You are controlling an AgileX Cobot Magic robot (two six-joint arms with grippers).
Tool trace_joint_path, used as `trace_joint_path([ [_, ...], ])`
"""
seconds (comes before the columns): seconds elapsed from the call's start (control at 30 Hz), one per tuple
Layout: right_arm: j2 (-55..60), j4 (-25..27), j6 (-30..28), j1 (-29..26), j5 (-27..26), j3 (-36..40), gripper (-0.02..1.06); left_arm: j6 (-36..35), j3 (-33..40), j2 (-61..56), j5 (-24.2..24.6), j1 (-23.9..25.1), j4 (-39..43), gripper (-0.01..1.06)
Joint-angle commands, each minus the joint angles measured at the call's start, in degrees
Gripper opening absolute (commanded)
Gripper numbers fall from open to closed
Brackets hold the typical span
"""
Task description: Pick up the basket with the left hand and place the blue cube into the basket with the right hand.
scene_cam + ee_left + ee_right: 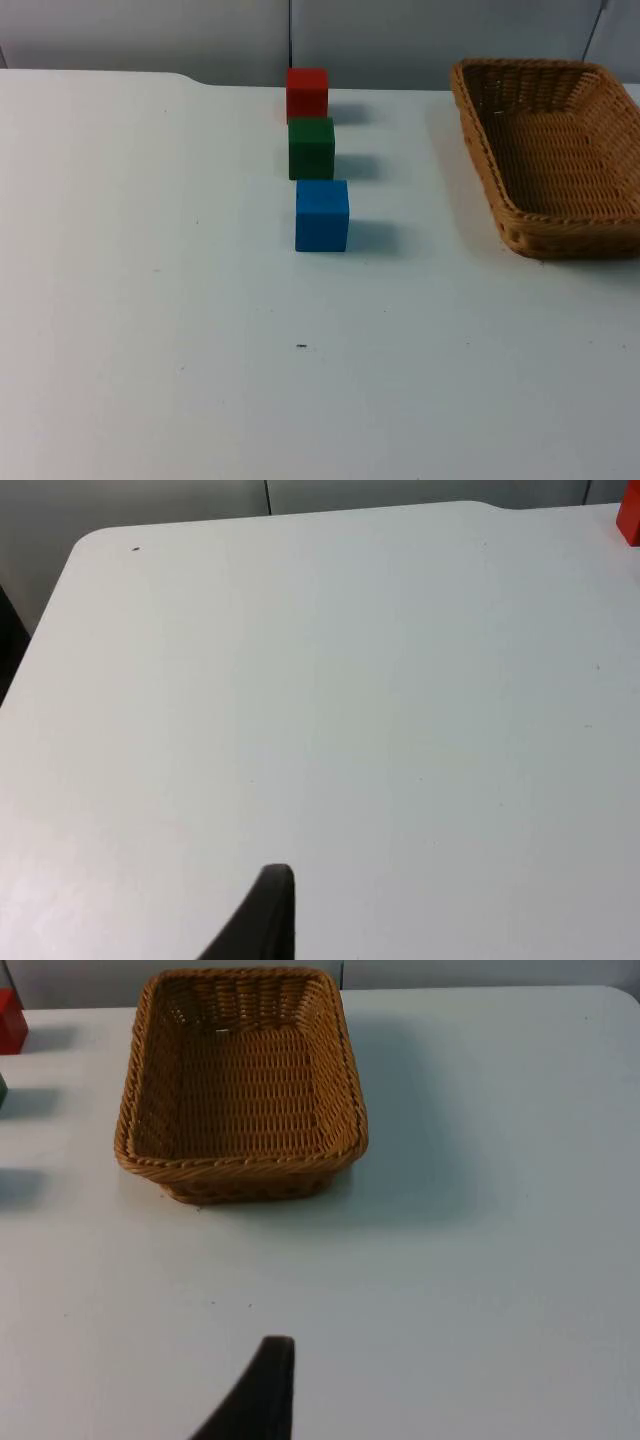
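Top view: white table (150, 300) meets grey partition wall (130, 30).

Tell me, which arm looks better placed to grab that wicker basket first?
Probably right: the basket sits at the table's right side, straight ahead of the right gripper. The left gripper faces bare table, though the task assigns it the basket.
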Motion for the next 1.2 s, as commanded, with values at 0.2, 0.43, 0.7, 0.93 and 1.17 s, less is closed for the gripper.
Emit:
trace_joint_path([
  [0.2,-0.1,-0.3,-0.3,-0.3,-0.5,0.5,1.04,1.7,-0.9,-0.1,-0.2,-0.3,-3.0,1.05],
  [0.43,-0.1,-0.3,-0.3,-0.3,-0.5,0.5,1.04,1.2,-4.6,5.3,-0.1,-0.3,-10.9,1.05],
  [0.7,-0.1,-0.3,-0.3,-0.3,-0.5,0.5,1.04,2.6,-12.0,16.8,-2.4,-0.3,-14.4,1.05],
  [0.93,-0.1,-0.3,-0.3,-0.3,-0.5,0.5,1.04,3.3,-14.8,25.3,-5.2,-0.3,-17.3,1.05],
  [1.17,-0.1,-0.3,-0.3,-0.3,-0.5,0.5,1.04,16.9,-15.9,37.4,-14.1,-0.3,-33.9,1.05],
])
